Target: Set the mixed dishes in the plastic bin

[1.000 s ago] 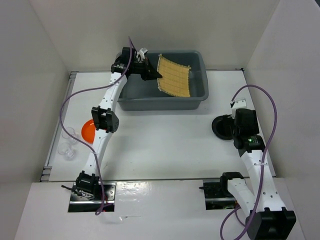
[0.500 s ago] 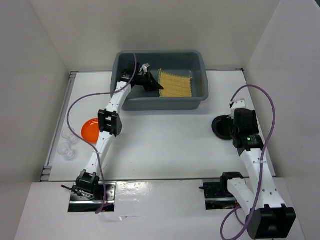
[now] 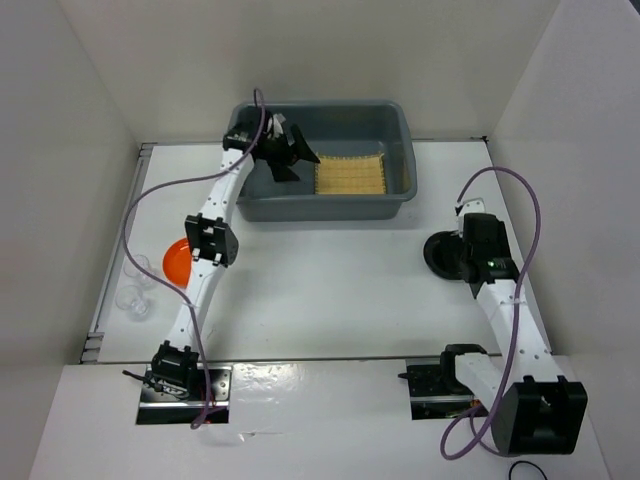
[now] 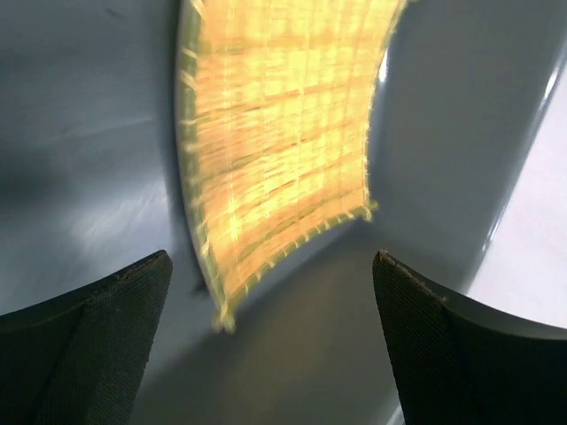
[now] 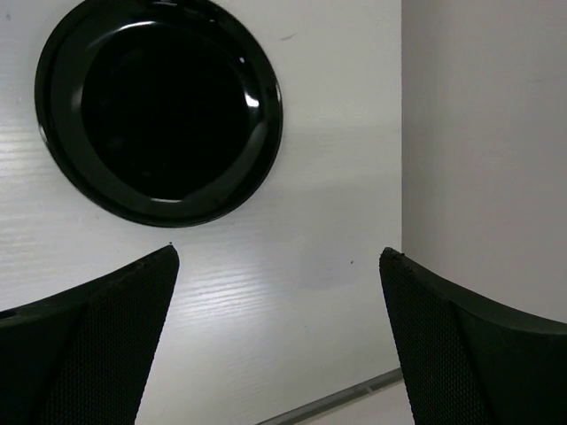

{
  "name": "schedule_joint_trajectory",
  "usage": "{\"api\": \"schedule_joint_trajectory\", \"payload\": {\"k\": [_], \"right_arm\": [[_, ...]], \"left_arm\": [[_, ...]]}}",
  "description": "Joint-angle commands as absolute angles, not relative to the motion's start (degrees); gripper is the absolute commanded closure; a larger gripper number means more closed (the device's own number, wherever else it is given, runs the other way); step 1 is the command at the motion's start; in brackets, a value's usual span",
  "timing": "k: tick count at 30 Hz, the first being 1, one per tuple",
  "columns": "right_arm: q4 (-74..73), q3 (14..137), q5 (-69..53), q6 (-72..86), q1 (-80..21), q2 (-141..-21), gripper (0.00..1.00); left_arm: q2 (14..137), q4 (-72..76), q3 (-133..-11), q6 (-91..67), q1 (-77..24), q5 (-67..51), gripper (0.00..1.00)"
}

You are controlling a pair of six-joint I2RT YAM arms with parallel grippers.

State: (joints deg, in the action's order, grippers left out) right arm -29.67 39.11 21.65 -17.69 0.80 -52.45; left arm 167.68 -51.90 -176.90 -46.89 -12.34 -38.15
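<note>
**A:** What is new with your left pincer?

**B:** One second ago it was closed on the yellow mat and held it up over the bin. Now my left pincer [image 4: 270, 266] is wide open and nothing is between the fingers. The mat [image 3: 350, 176] lies on the bottom of the bin [image 3: 322, 209], in the right half, close to the near wall. My wrist picture is blurred, so I cannot tell if the mat is fully flat or if one edge leans on the wall.

**A:** So the mat is finished?

**B:** I judge yes. It is inside and I do not touch it. The pincer hangs over the left half of the bin.

**A:** And the right side?

**B:** My right pincer [image 5: 279, 257] is also open, a little wider than before, and empty. It hovers near the black dish [image 5: 159, 111], which stands on the table [image 3: 330, 290] near the right edge. The dish is in front of the fingers, not between them. I think it is the next thing to take.

**A:** What remains?

**B:** Four things are outside the bin. They are the black dish, the orange plate [image 3: 174, 260] near the left edge, partly hidden under my left arm [image 3: 212, 210], and the two clear cups [image 3: 133, 300] just beside it. So only one of five is done.
</note>
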Motion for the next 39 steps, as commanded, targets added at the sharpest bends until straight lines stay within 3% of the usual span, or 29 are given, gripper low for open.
{"api": "schedule_joint_trajectory", "payload": {"k": [1,5,7,12,16,24,30,33,37,39], "right_arm": [[-27.7,46.3,18.1,-17.9,3.9,-55.4,0.02],[-28.5,53.6,11.5,-20.0,6.6,-65.8,0.02],[-30.1,60.2,8.3,-20.5,11.6,-76.4,0.02],[-41.3,73.6,-5.9,-23.6,22.3,-96.2,0.02],[-42.0,73.0,-11.6,-27.9,27.3,-102.7,0.02],[-49.5,74.4,-23.8,-38.0,32.1,-112.5,0.02],[-57.1,76.2,-31.9,-43.5,32.8,-122.1,0.02],[-57.1,76.2,-32.4,-44.0,31.2,-124.6,0.09],[-57.8,77.3,-32.4,-44.0,28.0,-128.1,0.30],[-58.4,77.3,-33.0,-44.0,26.2,-129.5,0.30]], "left_arm": [[149.4,-65.4,-179.7,-37.2,-13.2,-15.5,0.00],[140.6,-71.9,-179.7,-33.6,-19.8,-3.0,0.00],[138.4,-74.5,-179.7,-31.3,-24.4,3.5,0.00],[131.9,-74.5,-177.8,-28.1,-29.5,0.8,0.00],[125.5,-74.5,-169.5,-28.1,-33.3,1.4,0.00],[115.6,-72.4,-146.0,-32.6,-40.3,4.7,0.00],[96.8,-49.4,-108.7,-40.8,-38.9,-1.6,0.00],[88.0,-46.8,-97.7,-44.4,-36.7,-3.2,0.00],[82.7,-47.9,-90.9,-45.4,-35.3,-3.7,0.00],[80.0,-47.9,-88.3,-46.8,-34.8,-4.3,0.00]]}}
